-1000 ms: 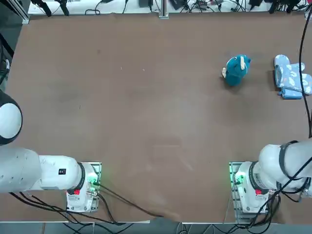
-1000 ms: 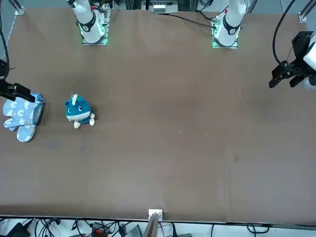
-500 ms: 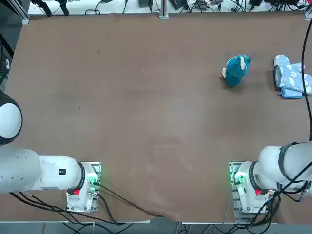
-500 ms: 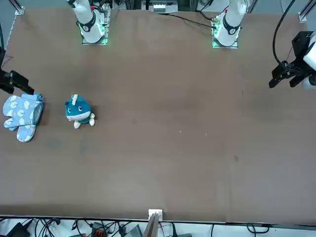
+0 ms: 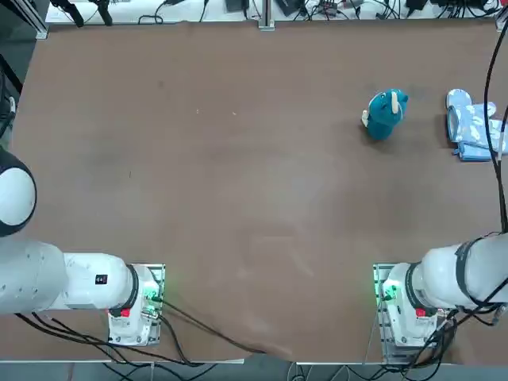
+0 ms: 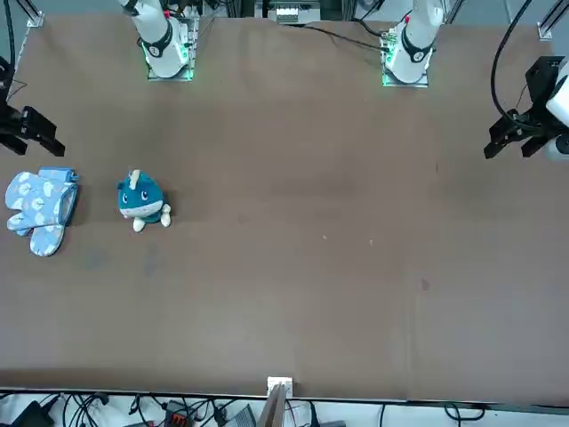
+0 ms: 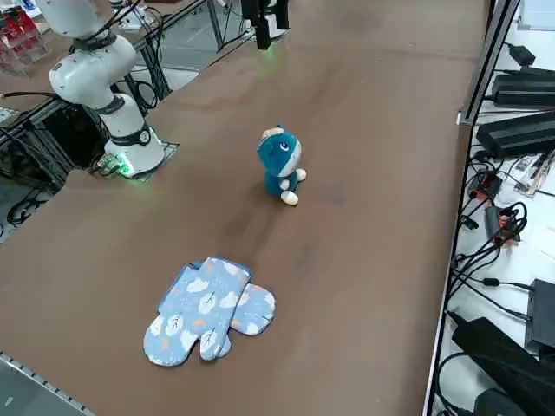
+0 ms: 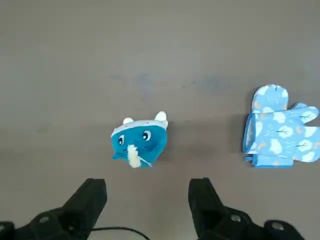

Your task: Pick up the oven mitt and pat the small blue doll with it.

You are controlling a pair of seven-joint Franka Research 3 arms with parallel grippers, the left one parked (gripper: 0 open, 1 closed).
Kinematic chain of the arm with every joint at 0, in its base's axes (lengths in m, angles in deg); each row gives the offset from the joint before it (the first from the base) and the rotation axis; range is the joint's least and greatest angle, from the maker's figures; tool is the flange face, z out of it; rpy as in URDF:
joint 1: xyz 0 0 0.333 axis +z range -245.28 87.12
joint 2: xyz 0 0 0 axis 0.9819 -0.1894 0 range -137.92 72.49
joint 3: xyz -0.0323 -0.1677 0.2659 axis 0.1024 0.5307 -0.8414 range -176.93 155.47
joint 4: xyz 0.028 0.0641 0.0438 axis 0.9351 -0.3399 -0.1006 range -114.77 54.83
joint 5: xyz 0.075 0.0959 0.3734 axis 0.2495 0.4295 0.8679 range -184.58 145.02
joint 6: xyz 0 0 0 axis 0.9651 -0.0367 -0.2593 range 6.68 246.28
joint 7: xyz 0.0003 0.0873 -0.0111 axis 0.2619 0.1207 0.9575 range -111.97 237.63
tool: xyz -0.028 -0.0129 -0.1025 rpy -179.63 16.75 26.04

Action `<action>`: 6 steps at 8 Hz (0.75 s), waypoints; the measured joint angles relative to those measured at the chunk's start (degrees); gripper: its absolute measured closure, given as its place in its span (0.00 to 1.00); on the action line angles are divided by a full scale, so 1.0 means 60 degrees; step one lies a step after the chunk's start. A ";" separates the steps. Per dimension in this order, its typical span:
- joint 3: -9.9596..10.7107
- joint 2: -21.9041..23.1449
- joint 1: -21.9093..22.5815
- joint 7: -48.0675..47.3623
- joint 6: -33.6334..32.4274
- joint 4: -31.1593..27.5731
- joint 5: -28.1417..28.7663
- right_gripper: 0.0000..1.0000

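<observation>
The mitt [image 7: 208, 309] lies flat on the brown worktop [image 5: 238, 159], light blue with a white leaf or cloud print, out near the worktop's right edge from the robot's side. In the top view a black cable crosses over it and its outer part is cut off by the picture edge, so you only get the whole mitt in the side and front views [image 8: 277, 130]. Nothing is touching it.

Just beside it, toward the middle of the worktop, the doll [image 5: 385, 113] stands upright with a clear gap between them. Teal body, teal head, whitish snout [image 8: 138, 144].

The right end effector [image 8: 147, 200] hangs up in the air with its fingers spread wide and nothing between them. In the front view [image 6: 27, 132] it sits at the far left edge, partly cut off, on the robot's side of the mitt.

No readable writing or brand marks on the mitt or the doll.
</observation>
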 joint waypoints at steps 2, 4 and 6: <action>0.1137 0.0426 0.0980 0.0005 0.0004 -0.0483 0.0253 0.00; 0.1441 0.0839 0.1354 0.0005 0.0019 -0.0890 0.0270 0.00; 0.1443 0.0957 0.1426 0.0018 0.0021 -0.0933 0.0270 0.00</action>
